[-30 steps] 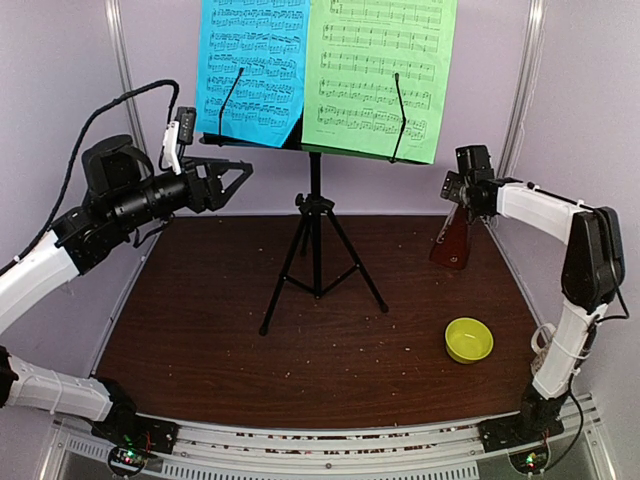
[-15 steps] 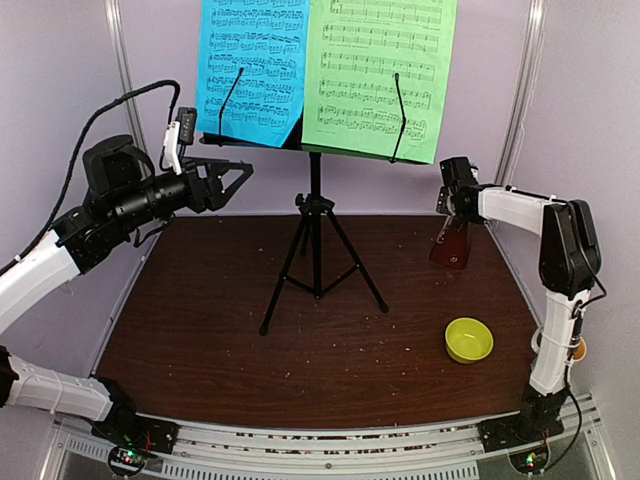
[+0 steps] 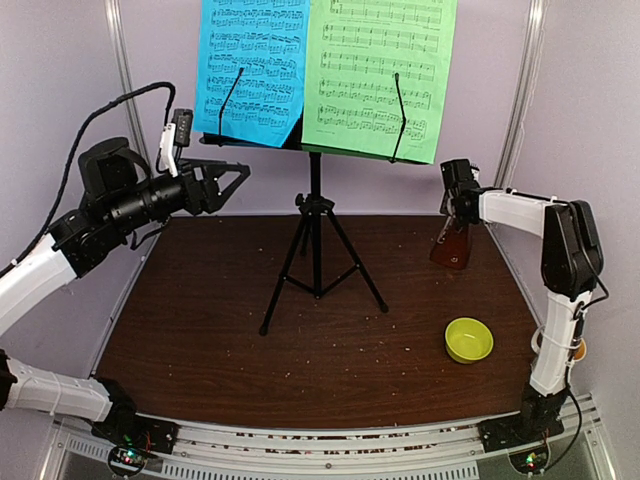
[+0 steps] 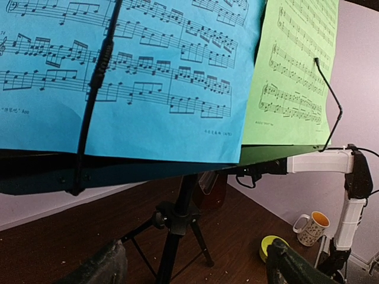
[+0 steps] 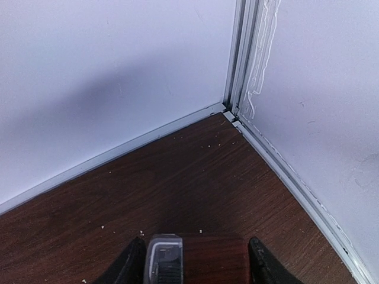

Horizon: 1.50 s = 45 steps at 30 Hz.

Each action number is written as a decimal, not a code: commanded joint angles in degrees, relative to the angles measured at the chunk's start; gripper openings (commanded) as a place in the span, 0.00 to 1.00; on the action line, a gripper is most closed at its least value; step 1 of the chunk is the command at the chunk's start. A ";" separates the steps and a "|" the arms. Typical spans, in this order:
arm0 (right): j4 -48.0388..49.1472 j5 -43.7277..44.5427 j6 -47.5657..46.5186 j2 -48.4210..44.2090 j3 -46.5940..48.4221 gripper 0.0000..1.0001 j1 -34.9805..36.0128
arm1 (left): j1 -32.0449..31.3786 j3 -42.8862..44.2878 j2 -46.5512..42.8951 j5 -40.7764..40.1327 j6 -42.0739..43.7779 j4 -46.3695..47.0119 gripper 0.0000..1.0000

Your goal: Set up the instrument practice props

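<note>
Straddling the glossy pyramid metronome (image 5: 208, 255), right gripper (image 5: 196, 261) shows rounded black jaws.

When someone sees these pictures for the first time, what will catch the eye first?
The bright blue sheet and green sheet of printed music stand out first, side by side on the tall black music stand at the back centre. Next, at the back right, the right gripper sits over the reddish-brown metronome, a finger on each side of its top.

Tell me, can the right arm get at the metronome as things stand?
Probably yes: the right gripper sits at the top of the metronome, one finger on each side, and nothing stands in the way.
</note>
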 commanded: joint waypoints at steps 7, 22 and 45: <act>0.82 -4.15 -2.37 -8.07 -6.15 0.37 -0.16 | 0.46 -1.89 -2.44 0.69 -1.45 3.58 0.83; 6.92 -10.24 -6.22 -16.82 -18.69 0.35 4.40 | 0.48 -2.20 -3.02 0.35 -1.34 3.34 0.83; 6.41 -8.24 -7.34 -31.78 -33.24 0.31 20.10 | 0.46 -3.49 -4.20 -0.93 -0.70 2.09 0.83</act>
